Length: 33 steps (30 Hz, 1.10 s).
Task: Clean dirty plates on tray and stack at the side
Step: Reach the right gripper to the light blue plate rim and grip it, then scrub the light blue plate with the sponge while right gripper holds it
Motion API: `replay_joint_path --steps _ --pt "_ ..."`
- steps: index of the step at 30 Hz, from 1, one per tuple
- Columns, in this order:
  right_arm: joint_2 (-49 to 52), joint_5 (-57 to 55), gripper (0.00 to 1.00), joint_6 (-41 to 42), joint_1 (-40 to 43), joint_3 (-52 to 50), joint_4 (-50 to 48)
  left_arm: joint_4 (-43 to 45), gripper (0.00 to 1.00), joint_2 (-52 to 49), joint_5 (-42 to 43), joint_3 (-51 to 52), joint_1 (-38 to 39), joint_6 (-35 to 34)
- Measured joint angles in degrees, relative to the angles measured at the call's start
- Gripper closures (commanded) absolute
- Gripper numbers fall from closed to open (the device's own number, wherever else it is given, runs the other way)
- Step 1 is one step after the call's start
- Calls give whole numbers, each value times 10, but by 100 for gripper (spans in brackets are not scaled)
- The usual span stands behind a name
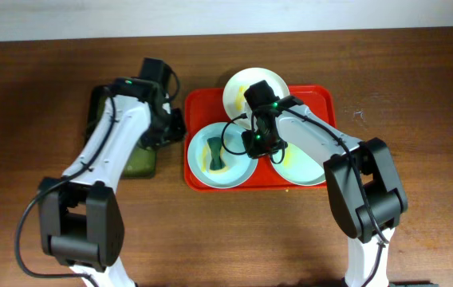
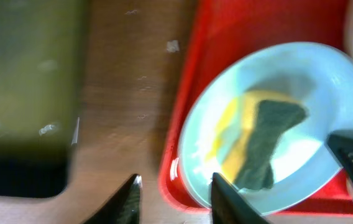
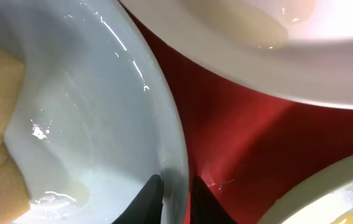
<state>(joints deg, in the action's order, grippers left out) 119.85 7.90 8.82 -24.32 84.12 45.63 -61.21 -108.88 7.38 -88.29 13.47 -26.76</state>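
Observation:
The red tray (image 1: 320, 99) holds three plates. The white plate (image 1: 242, 88) is at the back. The left aqua plate (image 1: 230, 171) carries a yellow-and-green sponge (image 1: 214, 153) and a yellow smear. The right aqua plate (image 1: 310, 169) is partly under my right arm. My right gripper (image 1: 252, 143) is partly open around the left aqua plate's right rim, which sits between the fingertips (image 3: 175, 190). My left gripper (image 2: 173, 196) is open and empty, in the air just left of the tray's left rim (image 2: 171, 168) beside that plate (image 2: 332, 87) and sponge (image 2: 263, 146).
A dark green tray (image 1: 140, 162) lies on the wooden table left of the red tray, under my left arm, and shows in the left wrist view (image 2: 27, 93). In the right wrist view the white plate (image 3: 257, 43) and the other aqua plate (image 3: 338, 186) crowd the gripper.

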Motion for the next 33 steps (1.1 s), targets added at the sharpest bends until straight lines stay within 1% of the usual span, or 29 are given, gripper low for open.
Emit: replay_joint_path --steps 2,3,5,6,8,10,15,19,24,26,28,31,33 --pt "0 0 82 0 0 0 0 30 65 0 10 23 14 -1" --pt "0 0 82 0 0 0 0 68 63 0 24 46 25 -3" --pt "0 0 83 0 0 0 0 115 62 0 47 80 39 -5" --pt "0 0 83 1 0 0 -1 138 60 0 55 91 44 -7" --pt "0 -2 83 2 0 0 -2 202 49 -1 66 122 55 -14" --pt "0 -2 83 2 0 0 -2 230 49 -1 71 140 68 -20" --pt "0 -2 83 2 0 0 -3 249 49 -1 61 146 93 -20" --pt "0 -2 83 3 0 0 -3 251 53 -1 41 146 94 -20" --pt "0 -2 83 5 0 0 -4 261 50 -10 26 146 96 -31" --pt "0 -2 83 5 0 0 -5 266 52 -28 24 146 105 -33" --pt "0 -2 83 5 0 0 -6 268 58 -42 20 146 114 -33" --pt "0 -2 83 5 0 0 -7 273 73 -42 14 146 116 -38" --pt "0 -2 83 5 0 0 -7 271 85 -42 1 146 116 -39"
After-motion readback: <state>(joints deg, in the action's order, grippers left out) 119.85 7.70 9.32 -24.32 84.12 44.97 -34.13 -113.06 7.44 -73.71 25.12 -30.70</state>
